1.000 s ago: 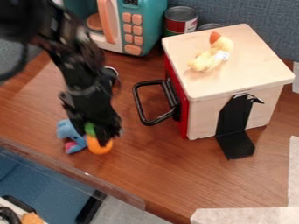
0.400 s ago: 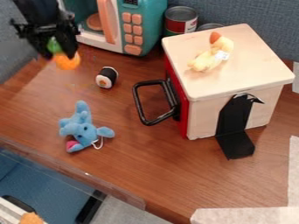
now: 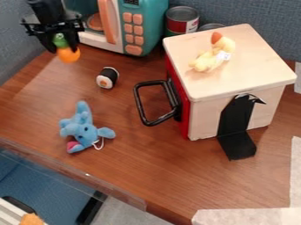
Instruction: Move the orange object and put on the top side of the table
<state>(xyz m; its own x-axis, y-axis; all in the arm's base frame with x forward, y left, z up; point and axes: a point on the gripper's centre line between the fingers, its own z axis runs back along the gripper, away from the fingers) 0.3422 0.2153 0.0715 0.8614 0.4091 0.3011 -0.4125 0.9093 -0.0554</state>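
We can't read any words or numbers here. The toy microwave (image 3: 154, 21) has a little dark screen (image 3: 131, 2) with pale marks on it – too tiny for us to read. The can (image 3: 181, 15) has a red and white label (image 3: 190, 26), and the yellow duck (image 3: 206, 61) has a white tag (image 3: 223, 56) – we can't read those either.

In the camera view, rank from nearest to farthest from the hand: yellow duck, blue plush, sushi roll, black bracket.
1. Sushi roll: on the table, just past the hand.
2. Blue plush: toward the table's front edge.
3. Yellow duck: on top of the wooden box.
4. Black bracket: against the box's near side.
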